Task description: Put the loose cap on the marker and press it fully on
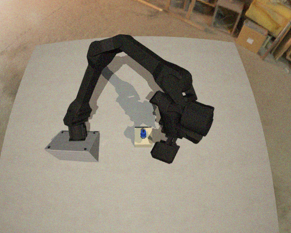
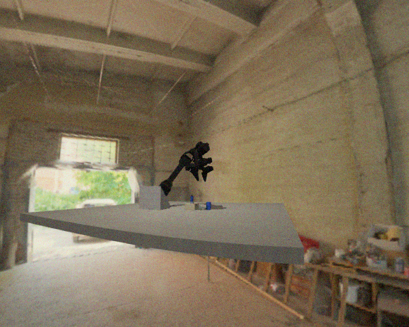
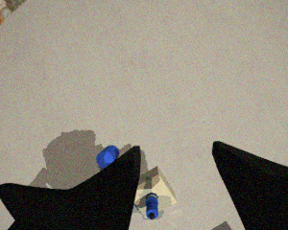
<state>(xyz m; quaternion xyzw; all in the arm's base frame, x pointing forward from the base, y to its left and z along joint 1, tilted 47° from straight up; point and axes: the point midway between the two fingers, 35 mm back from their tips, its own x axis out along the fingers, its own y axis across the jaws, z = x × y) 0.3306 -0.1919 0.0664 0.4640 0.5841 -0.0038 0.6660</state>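
The blue marker (image 1: 142, 132) (image 2: 191, 198) (image 3: 152, 206) stands upright in the cream holder block (image 1: 140, 144) (image 3: 159, 183) near the middle of the grey table (image 1: 190, 188) (image 2: 198, 225) (image 3: 151, 57). The blue cap (image 2: 208, 205) (image 3: 108, 156) stands loose on the table beside the block; in the top view the arm hides it. My gripper (image 2: 201, 176) (image 3: 177, 149) hangs high above the table over the block and cap, pointing down. Its fingers are apart and nothing is between them. In the wrist view the cap sits just at the left fingertip's edge.
The arm's grey base box (image 1: 72, 147) (image 2: 150, 197) stands on the table beside the block. The table ends in open edges all round, with shelves and boxes (image 1: 250, 37) on the floor beyond.
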